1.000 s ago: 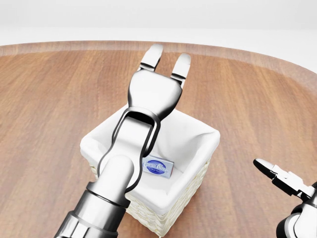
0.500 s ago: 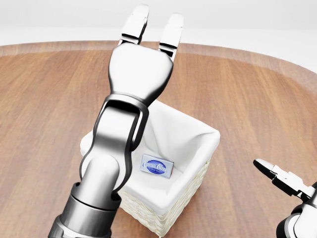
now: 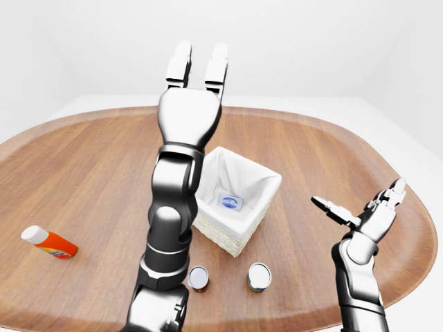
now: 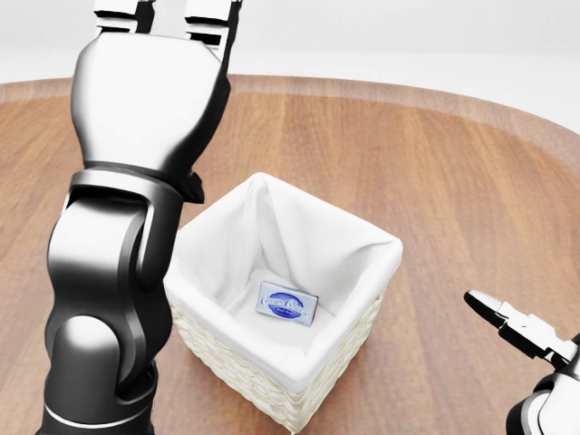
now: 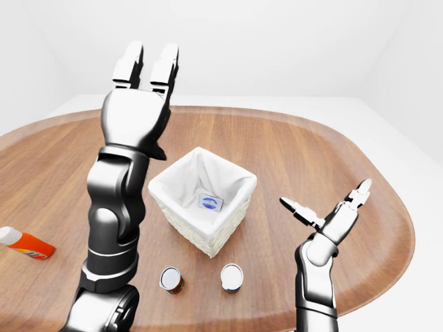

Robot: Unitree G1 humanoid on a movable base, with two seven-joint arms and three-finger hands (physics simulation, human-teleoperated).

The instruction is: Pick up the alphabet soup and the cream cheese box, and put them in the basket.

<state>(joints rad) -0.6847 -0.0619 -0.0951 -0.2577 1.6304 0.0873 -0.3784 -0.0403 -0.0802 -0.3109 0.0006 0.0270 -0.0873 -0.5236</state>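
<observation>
Cream cheese box (image 4: pixel 287 301) lay flat on the white liner at the bottom of the basket (image 4: pixel 358 349), label up. Left hand (image 5: pixel 142 72) was raised high above the table (image 3: pixel 97 173), fingers straight and spread a little, holding nothing; the basket sat below it and slightly to its right in the right-eye view. Left arm stood upright just beside the basket's left wall and, in the left-eye view, covered part of the basket's left rim; the head view showed the basket interior unblocked. Right hand (image 3: pixel 374 211) hovered low at the right, well apart from the basket, fingers splayed wide, empty. Two small cans stood upright on the table below the basket in the eye views: one can with a reddish label (image 5: pixel 171 280) near the left arm's base, and a second can with a bluish label (image 5: pixel 232 278) to its right, between the two arms. Couldn't tell from the labels which was the alphabet soup. An orange bottle with a white cap (image 3: pixel 48 243) lay on its side far off to the left of the left arm, well clear of everything else.
</observation>
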